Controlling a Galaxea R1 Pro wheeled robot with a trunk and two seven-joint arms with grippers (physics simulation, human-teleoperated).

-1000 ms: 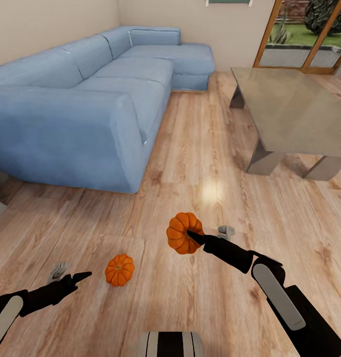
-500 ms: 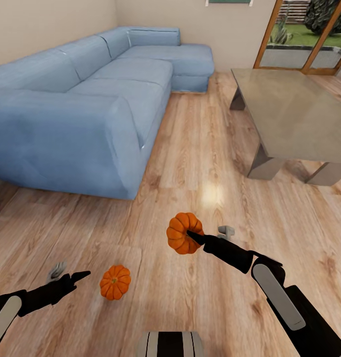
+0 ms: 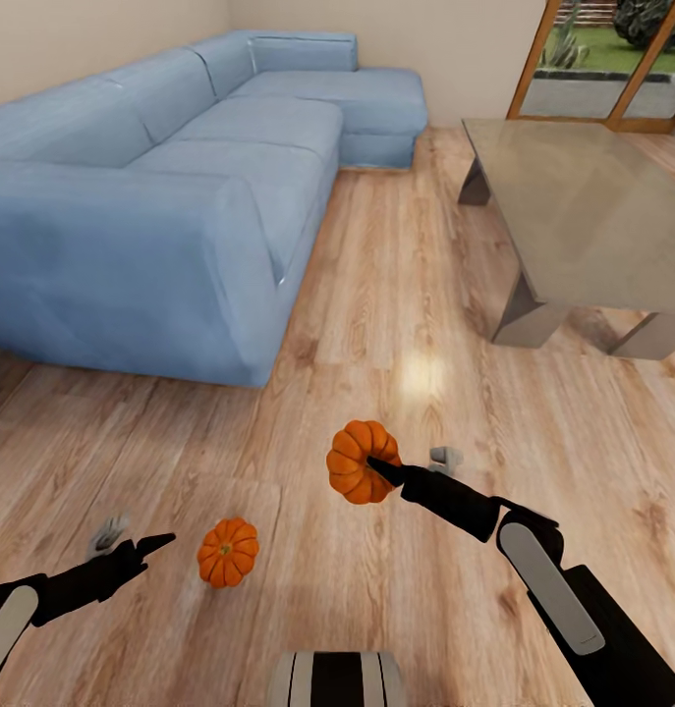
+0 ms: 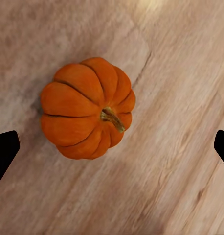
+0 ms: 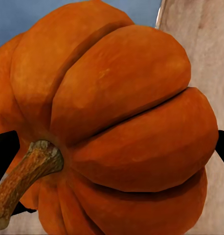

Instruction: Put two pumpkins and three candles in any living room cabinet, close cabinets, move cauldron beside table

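My right gripper is shut on one orange ribbed pumpkin and holds it off the wooden floor; up close that pumpkin sits between the two dark fingertips, stem to one side. The other pumpkin lies on the floor just right of my left gripper. The left gripper is open, and this pumpkin rests on the planks below and between its fingers. The candles, cabinet and cauldron are out of view.
A large blue corner sofa runs along the left and back wall. A low grey table stands at the right. Wood-framed glass doors are behind it. Bare plank floor runs between sofa and table.
The whole view has shifted a little, so the camera moved; the floor pumpkin now sits slightly lower and further left in the picture. Both grippers keep their poses, the right one still holding its pumpkin.
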